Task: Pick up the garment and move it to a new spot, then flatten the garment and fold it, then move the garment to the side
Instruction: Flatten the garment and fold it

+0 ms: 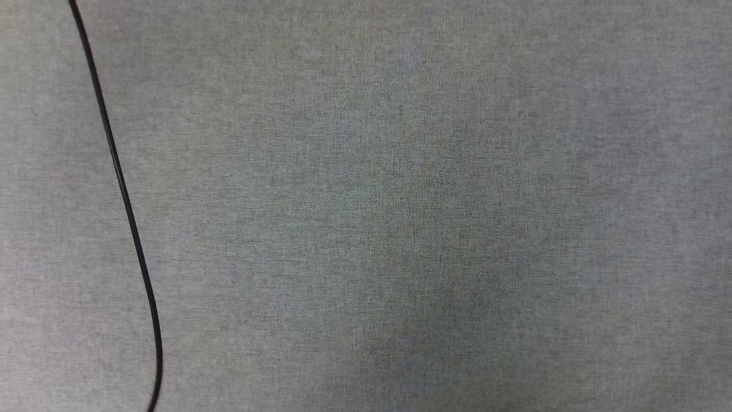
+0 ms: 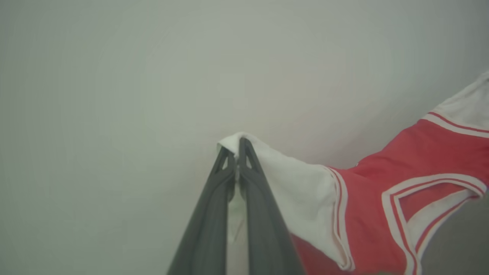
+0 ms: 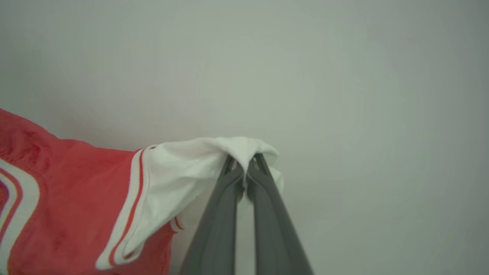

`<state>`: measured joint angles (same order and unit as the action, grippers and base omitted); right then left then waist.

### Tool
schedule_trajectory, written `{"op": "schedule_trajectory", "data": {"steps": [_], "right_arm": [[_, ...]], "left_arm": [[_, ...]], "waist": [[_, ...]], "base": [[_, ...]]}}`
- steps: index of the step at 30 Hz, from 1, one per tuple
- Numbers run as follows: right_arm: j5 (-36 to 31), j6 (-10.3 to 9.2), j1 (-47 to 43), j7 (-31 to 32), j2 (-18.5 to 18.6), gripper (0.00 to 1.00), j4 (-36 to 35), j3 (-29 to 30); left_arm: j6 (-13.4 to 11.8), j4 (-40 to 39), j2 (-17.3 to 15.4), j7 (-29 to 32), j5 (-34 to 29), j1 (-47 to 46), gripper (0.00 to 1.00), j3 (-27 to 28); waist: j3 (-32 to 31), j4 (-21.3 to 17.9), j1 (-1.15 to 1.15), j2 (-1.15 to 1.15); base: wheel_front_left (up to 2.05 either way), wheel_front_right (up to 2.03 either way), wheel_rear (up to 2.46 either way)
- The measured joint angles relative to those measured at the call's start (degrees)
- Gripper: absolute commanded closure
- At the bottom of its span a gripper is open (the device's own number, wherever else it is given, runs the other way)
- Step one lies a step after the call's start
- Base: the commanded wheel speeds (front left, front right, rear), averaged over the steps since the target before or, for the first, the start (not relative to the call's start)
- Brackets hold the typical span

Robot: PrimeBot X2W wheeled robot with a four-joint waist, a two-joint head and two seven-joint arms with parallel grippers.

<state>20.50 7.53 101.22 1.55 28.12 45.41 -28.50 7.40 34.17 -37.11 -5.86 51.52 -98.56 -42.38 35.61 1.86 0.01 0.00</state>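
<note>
The garment (image 2: 386, 179) is a red shirt with white sleeves and red-white striped trim. In the left wrist view my left gripper (image 2: 237, 151) is shut on the tip of one white sleeve, and the red body stretches away to the right. In the right wrist view my right gripper (image 3: 246, 160) is shut on the other white sleeve of the garment (image 3: 76, 191), whose red body runs off to the left. The cloth hangs lifted and spread between the two grippers, with a plain pale background behind it.
The head view looks down on a grey fabric-covered surface (image 1: 400, 206). A thin black cable (image 1: 123, 194) runs down its left side from the top edge and curves at the bottom.
</note>
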Motion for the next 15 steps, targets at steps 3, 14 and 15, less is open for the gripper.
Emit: {"op": "schedule_trajectory", "data": {"steps": [3,14,15], "right_arm": [[2.26,0.00,-4.90,-2.68,-0.93,1.00,0.90,-1.62],[10.43,0.00,-28.47,-8.49,-0.48,1.00,-1.99,-6.75],[11.06,0.00,-30.74,-8.66,0.02,1.00,-2.93,-7.19]], "left_arm": [[0.01,0.12,-0.46,-1.31,2.83,5.25,1.00,-0.97],[-2.27,-5.09,-4.36,-5.75,7.44,29.36,1.00,-4.22],[-2.92,-6.15,-5.09,-5.95,7.84,31.84,1.00,-4.50]], "waist": [[-1.11,0.08,0.00,0.00],[-8.94,-0.52,-0.01,0.00],[-9.92,-0.57,-0.01,0.00]], "base": [[0.00,0.00,0.00],[0.00,0.00,0.00],[0.00,0.00,0.00]]}}
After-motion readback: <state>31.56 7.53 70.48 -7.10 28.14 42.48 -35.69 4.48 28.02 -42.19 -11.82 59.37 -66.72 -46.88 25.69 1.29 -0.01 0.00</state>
